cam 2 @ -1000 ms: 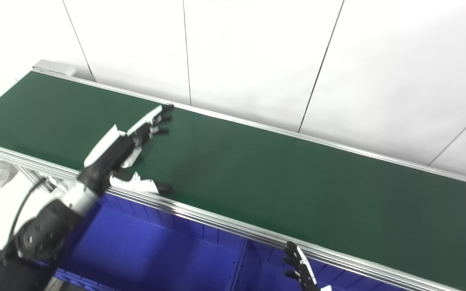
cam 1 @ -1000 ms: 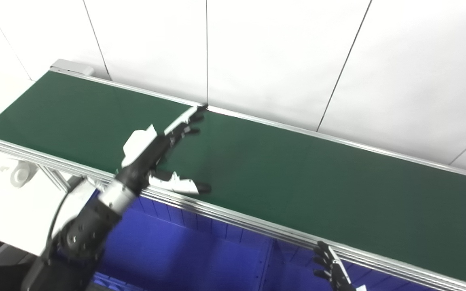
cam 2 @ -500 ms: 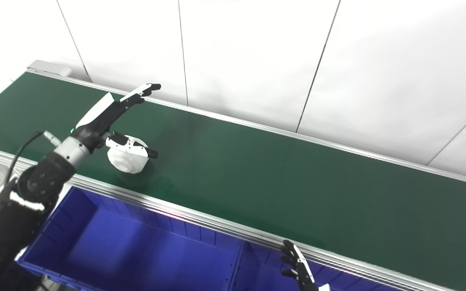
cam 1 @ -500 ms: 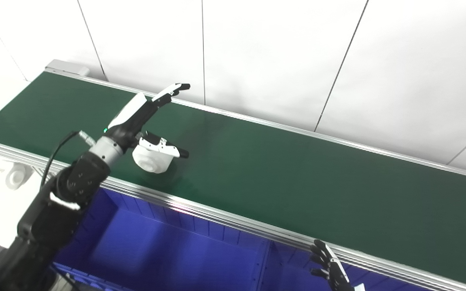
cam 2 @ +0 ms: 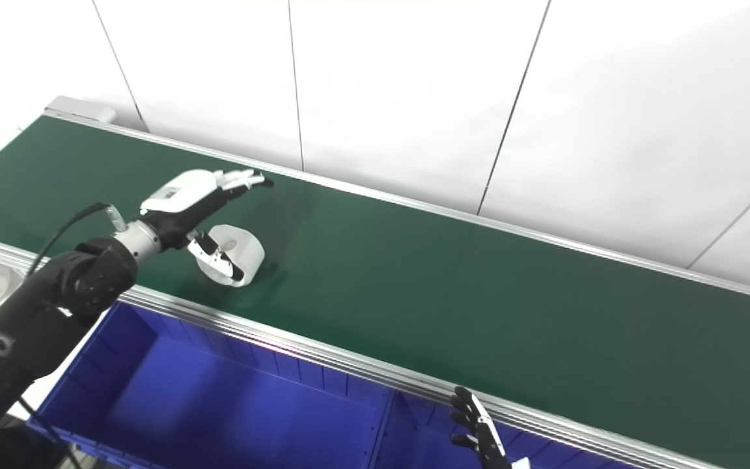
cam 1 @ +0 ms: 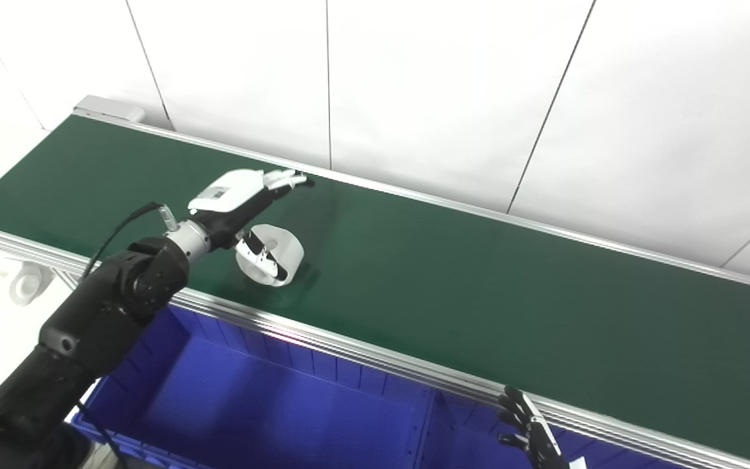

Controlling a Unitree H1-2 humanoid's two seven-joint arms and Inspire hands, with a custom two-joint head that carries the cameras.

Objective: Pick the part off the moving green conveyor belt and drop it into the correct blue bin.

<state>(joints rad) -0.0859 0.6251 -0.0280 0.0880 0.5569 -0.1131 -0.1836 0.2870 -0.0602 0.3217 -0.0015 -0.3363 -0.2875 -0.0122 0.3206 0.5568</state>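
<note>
A white ring-shaped part (cam 1: pixel 272 262) lies tilted on the green conveyor belt (cam 1: pixel 479 286), near its front rail. My left hand (cam 1: pixel 235 198) hovers over the belt just behind and left of the part. Its fingers (cam 1: pixel 287 178) stretch out straight past the part, and its thumb lies across the part's near face. The hand is not closed on it. My right hand (cam 1: pixel 531 433) is open with fingers spread, low at the bottom edge, below the belt's front rail and above a blue bin. The part also shows in the right eye view (cam 2: pixel 235 259).
Two blue bins sit below the belt's front rail: a large one (cam 1: pixel 251 404) at left and another (cam 1: pixel 472 446) beside it at right. A white wall runs behind the belt. A white fitting (cam 1: pixel 23 286) hangs by the conveyor frame at far left.
My left hand has turned palm down and dropped lower over the belt. The white part has tipped and shifted a little to the right under the thumb. The right hand has stayed put.
</note>
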